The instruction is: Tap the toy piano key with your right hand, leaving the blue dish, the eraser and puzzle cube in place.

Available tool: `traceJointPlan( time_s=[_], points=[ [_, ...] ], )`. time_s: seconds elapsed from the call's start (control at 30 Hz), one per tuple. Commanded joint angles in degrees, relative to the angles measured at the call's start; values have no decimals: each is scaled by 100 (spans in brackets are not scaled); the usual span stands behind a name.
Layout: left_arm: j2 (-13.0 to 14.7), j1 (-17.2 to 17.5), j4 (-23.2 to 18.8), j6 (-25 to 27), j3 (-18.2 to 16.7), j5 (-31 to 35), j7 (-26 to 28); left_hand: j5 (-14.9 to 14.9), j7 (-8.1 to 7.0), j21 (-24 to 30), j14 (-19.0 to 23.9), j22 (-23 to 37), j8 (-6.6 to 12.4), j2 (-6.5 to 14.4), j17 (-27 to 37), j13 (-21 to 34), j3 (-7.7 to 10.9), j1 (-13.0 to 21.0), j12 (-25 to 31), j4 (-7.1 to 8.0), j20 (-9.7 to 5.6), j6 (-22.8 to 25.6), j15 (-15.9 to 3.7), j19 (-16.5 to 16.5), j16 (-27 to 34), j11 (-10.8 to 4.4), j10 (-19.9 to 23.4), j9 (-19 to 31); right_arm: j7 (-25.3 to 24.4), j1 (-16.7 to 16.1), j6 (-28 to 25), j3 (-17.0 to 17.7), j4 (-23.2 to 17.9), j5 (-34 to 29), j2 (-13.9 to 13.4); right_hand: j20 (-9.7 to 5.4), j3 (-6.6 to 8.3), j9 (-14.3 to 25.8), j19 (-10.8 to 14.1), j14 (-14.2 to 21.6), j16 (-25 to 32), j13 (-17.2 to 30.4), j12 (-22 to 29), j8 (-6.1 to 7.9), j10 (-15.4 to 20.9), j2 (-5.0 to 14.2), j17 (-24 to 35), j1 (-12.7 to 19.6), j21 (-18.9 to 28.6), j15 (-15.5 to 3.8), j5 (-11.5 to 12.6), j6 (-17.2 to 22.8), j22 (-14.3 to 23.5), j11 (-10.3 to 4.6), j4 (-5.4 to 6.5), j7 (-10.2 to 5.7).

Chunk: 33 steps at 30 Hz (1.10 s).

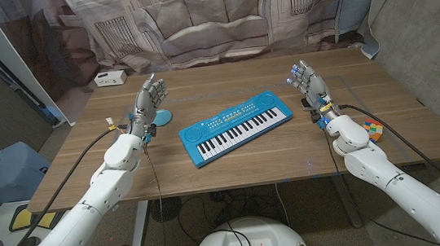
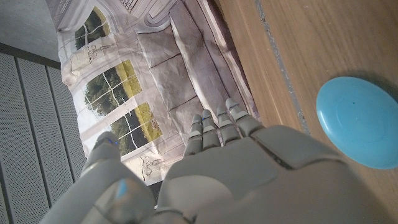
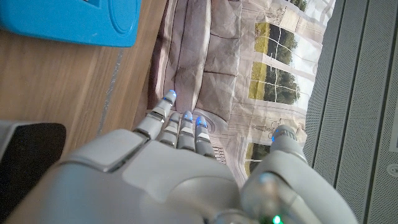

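— Where is the blue plastic toy piano with its white and black keys?

— On the middle of the wooden bench, lying slantwise between the two arms.

— And the right hand?

— Raised off the bench, just beside the piano's far right end, not touching it. Its fingers reach up and stand apart, and it holds nothing. A black block lies on the bench close under it; whether that is the eraser, I cannot tell.

— The left hand?

— Likewise lifted, fingers spread, nothing in it. The round light-blue dish sits on the bench just beside it, toward the piano.

— The multicoloured puzzle cube?

— By the right forearm, near the bench's right edge, well apart from the piano.

— Anything else?

— A small white box at the far left corner, and a printed cloth backdrop behind the bench.
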Motion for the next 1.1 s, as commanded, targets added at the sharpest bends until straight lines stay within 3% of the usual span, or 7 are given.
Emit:
traceJointPlan(
  time_s=[0.03, 0.07, 0.27, 0.43, 0.57, 0.83, 1.1],
  points=[
    [-117, -284, 336, -24, 115, 203, 17, 35, 16, 18, 232, 24, 77, 17, 21, 8, 27, 57, 80, -37, 39, 187, -2, 155, 67, 36, 208, 14, 185, -250, 369, 165, -123, 191, -32, 0, -35, 31, -349, -70, -17, 23, -23, 6, 7, 18, 33, 10, -96, 30, 38, 46, 12, 50, 10, 12],
    [-144, -316, 379, -42, 133, 209, 1, 35, 23, 33, 296, 24, 83, 15, 21, 8, 22, 59, 86, -40, 54, 238, 11, 218, 76, 39, 253, 15, 159, -291, 428, 192, -140, 178, -29, -43, -46, 30, -453, -156, -52, 24, -39, 9, -21, 12, 35, 3, -112, 23, 36, 65, 13, 82, 10, 13],
    [-208, -337, 188, 50, 244, 621, 491, 36, 6, 30, 359, 24, 93, 13, 21, 10, 16, 68, 98, -49, 92, 322, 7, 252, 75, 30, 333, 16, 693, -412, 540, 287, -132, 427, -293, -76, -56, 29, -463, -194, -66, 24, -67, 10, -86, 3, 35, 2, -89, -5, 35, 84, 13, 77, 5, 12],
    [-308, -446, 380, -134, 296, 519, 227, 36, 11, 27, 395, 23, 93, 14, 20, 11, 14, 76, 99, -54, 95, 358, -1, 270, 73, -1, 366, 17, 886, -437, 482, 301, -177, 461, -443, -81, -59, 29, -433, -182, -61, 25, -67, 10, -86, 3, 35, 6, -66, -6, 36, 94, 12, 63, 1, 0],
    [-259, -449, 342, -170, 309, 569, 179, 37, 11, 29, 416, 22, 93, 14, 20, 11, 13, 82, 101, -59, 102, 382, 0, 295, 70, 41, 393, 18, 763, -469, 531, 296, -244, 313, -429, -79, -61, 30, -430, -184, -61, 26, -69, 6, -94, 5, 35, 9, -59, -10, 36, 89, 12, 53, 0, 1],
    [37, -143, -388, 186, 206, 694, 476, 39, 17, 30, 461, 21, 86, 16, 19, 13, 12, 97, 102, -68, 121, 420, 0, 337, 64, 29, 440, 19, 654, -482, 801, 250, -173, 104, -276, -94, -68, 34, -247, -51, -11, 29, -41, 25, -21, 12, 34, 28, 20, -49, 41, 158, 9, -13, -11, -43],
    [161, 97, -722, 189, 120, 777, 597, 41, 9, 21, 474, 21, 75, 33, 19, 14, 18, 113, 91, -72, 129, 437, 3, 349, 50, 4, 454, 19, 475, -761, 900, 316, -458, -150, -453, -88, -70, 41, -117, 20, 9, 32, -22, 62, 42, 20, 31, 53, 59, -78, 45, 281, 7, -51, -22, -70]
  ],
)
